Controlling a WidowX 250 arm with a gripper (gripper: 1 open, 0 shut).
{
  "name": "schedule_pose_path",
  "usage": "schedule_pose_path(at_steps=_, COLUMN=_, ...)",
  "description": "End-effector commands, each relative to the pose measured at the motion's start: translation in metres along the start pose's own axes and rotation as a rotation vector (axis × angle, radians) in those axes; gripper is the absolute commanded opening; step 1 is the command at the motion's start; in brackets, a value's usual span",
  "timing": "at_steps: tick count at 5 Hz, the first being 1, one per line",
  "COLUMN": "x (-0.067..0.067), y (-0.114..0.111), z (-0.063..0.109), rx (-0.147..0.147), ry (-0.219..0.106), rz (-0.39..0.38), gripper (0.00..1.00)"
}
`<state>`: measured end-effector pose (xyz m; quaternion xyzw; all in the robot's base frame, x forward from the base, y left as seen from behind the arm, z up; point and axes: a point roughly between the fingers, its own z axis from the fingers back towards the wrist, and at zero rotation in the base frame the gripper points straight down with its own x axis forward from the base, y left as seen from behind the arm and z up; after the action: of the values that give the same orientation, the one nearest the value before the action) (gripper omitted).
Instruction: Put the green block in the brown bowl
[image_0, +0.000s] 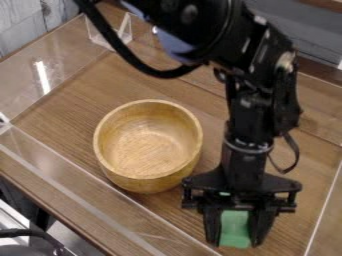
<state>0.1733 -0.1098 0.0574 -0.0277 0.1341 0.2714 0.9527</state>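
Note:
The green block (235, 229) is a bright green bar held upright between my black fingers, near the bottom edge of the view. My gripper (237, 226) points down and is shut on it, just above the wooden table. The brown bowl (148, 143) is a round light wooden bowl with thick walls, to the left of the gripper and a short gap away. Nothing lies inside the bowl. The block's top is hidden by the gripper's body.
The black arm (254, 90) rises from the gripper toward the upper middle of the view. A clear plastic wall (40, 75) borders the wooden table (314, 180) on the left and front.

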Motion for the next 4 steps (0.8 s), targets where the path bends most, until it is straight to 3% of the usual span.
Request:
schedule_pose_path(at_steps=1, x=0.004, y=0.000, z=0.029, rx=-0.054, ry=-0.024, rz=-0.018, gripper=0.00)
schedule_pose_path(at_steps=2, x=0.009, y=0.017, z=0.060, rx=-0.094, ry=-0.028, rz=-0.007, gripper=0.00)
schedule_pose_path(at_steps=3, x=0.029, y=0.056, z=0.108, rx=-0.155, ry=-0.044, rz=0.007, gripper=0.00)
schedule_pose_path(at_steps=4, x=0.044, y=0.102, z=0.129, rx=-0.183, ry=-0.067, rz=-0.007, gripper=0.00)
